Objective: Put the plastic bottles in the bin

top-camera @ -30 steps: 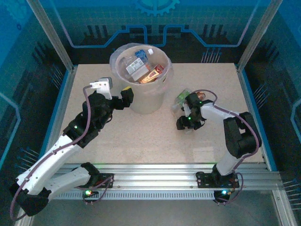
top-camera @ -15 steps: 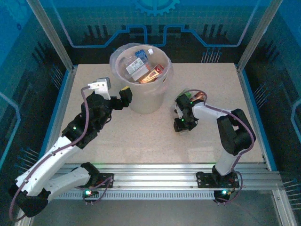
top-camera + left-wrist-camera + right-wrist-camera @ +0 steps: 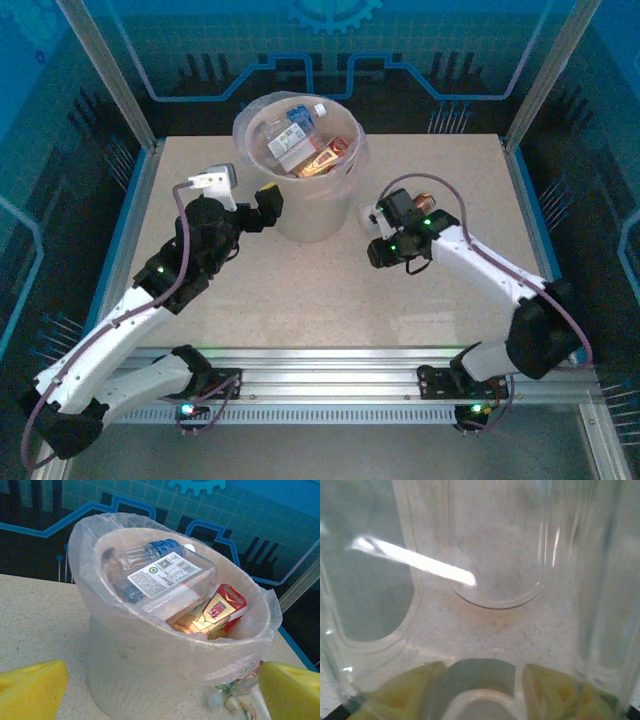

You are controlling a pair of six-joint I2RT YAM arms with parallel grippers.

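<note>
My right claw [image 3: 482, 690] clamps a clear bottle [image 3: 495, 555], left claw [image 3: 162, 690] wide; binned white-labelled bottle [image 3: 160, 575] slants cap far-right, print unreadable.

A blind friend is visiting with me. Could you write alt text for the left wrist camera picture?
A whitish bin with a clear liner stands on a speckled table, holding a clear bottle and a red-and-gold pack. Two yellow fingers frame the bottom corners, wide apart.
</note>
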